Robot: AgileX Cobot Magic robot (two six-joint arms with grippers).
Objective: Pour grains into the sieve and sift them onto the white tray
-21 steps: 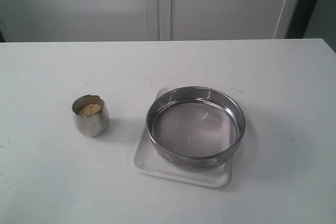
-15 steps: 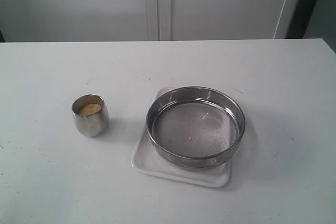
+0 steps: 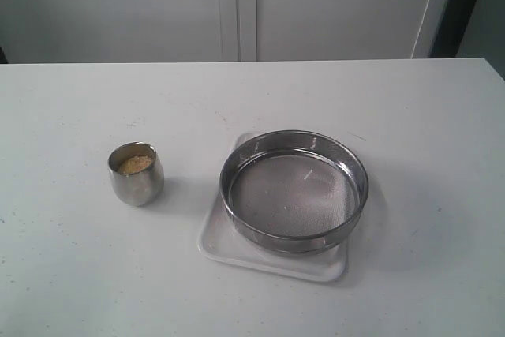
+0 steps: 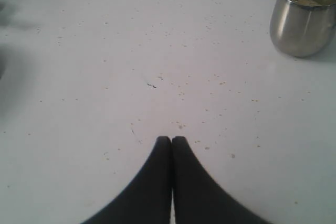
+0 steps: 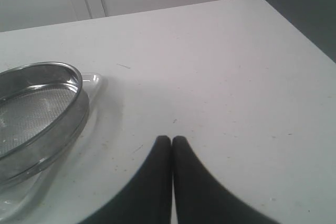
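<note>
The round steel sieve [image 3: 293, 191] rests on the white tray [image 3: 272, 256] right of the table's middle; its mesh holds no grains. The grains [image 3: 135, 164] lie inside a small steel cup [image 3: 136, 174] to the left of the tray. In the left wrist view the cup [image 4: 303, 17] stands well ahead of my left gripper [image 4: 171, 140], which is shut on nothing. My right gripper [image 5: 171, 139] is shut and empty too, with the sieve [image 5: 37, 114] and a corner of the tray [image 5: 92, 81] off to one side. Neither gripper shows in the exterior view.
The white table [image 3: 71, 266] carries scattered fine crumbs [image 4: 181, 94] near the cup. The table's far edge [image 3: 252, 61] meets grey cabinet doors, and its side edge [image 5: 299, 30] drops off beyond my right gripper.
</note>
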